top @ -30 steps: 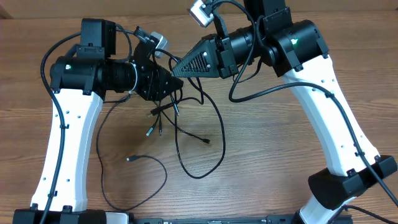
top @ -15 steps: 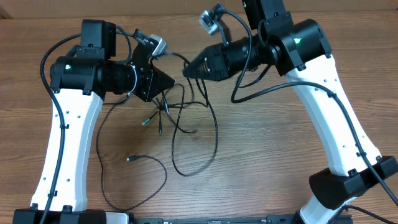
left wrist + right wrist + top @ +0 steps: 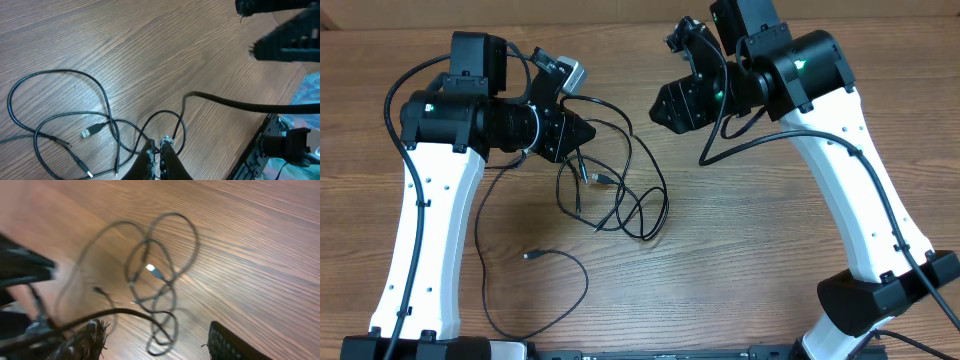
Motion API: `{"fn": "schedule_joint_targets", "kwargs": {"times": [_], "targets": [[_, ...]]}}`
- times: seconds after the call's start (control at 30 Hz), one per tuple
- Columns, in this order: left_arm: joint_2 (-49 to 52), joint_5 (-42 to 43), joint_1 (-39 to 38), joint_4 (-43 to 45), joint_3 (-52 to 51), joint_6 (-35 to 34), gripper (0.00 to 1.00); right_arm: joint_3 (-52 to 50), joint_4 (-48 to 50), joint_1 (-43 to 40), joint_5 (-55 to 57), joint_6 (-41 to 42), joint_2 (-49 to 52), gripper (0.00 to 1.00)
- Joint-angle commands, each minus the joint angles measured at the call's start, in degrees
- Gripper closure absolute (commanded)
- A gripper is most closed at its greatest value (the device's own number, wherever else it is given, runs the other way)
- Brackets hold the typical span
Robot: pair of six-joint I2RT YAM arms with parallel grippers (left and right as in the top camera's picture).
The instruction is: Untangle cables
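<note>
Overhead view: on the wooden surface [image 3: 740,250] the job looks partly done at best. The main bunch of cables [image 3: 610,185] lies in overlapping loops near the middle, crossing itself several times, so most of the separating is, by my judgement, left to do. One cable [image 3: 555,253] lies mostly apart toward the near-left edge in its own open curve, but its far end runs into the knot.

The left pincer [image 3: 588,131] is clamped on a strand at the bunch's upper-left edge. Its wrist view shows the fingers [image 3: 150,159] pressed together on thin black cord, with the loops spreading out beyond them. The right pincer [image 3: 665,108] stands spread and empty, raised to the upper right of the bunch and touching no cord.

A silvery USB plug [image 3: 90,132] rests inside the loops — free, near the left pincer.
</note>
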Motion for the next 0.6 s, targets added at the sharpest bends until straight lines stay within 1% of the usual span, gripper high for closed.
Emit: {"fn": "schedule_joint_targets", "kwargs": {"times": [0.0, 0.07, 0.13, 0.2, 0.23, 0.33, 0.4, 0.47, 0.57], "targets": [[-0.63, -0.13, 0.50, 0.02, -0.17, -1.60, 0.96, 0.70, -0.17, -1.36, 5.03, -0.81, -1.62, 0.36], [-1.44, -1.92, 2.32, 0.81, -0.15, -3.98, 0.95, -0.26, -0.20, -2.71, 5.01, -0.81, -1.62, 0.36], [-2.58, -3.15, 5.79, 2.16, -0.15, -7.17, 0.96, -1.84, -0.28, -4.15, 4.85, -0.79, -1.62, 0.36], [-4.02, -1.07, 12.11, 3.58, -0.15, -10.58, 0.96, -4.13, -0.15, -5.51, 3.17, -0.81, -1.62, 0.34], [-4.46, 0.37, 14.27, 3.82, -0.15, -10.97, 0.96, -5.38, 0.13, -5.90, 1.75, -0.83, -1.62, 0.34], [-5.62, 7.58, 22.40, 2.91, -0.15, -10.78, 0.96, -10.03, 1.44, -6.25, -1.42, -0.92, -1.62, 0.33], [-5.88, 10.99, 26.45, 0.81, -0.15, -9.11, 0.96, -13.53, 2.95, -5.92, -3.17, -2.25, -1.62, 0.33], [-5.88, 12.50, 28.26, -1.51, -0.15, -6.93, 0.96, -17.57, 5.33, -5.03, -5.92, -2.89, -1.62, 0.33], [-5.88, 12.74, 27.91, -2.14, -0.15, -6.73, 0.96, -22.49, 9.33, -2.91, -8.55, -3.43, -1.62, 0.33]]}}
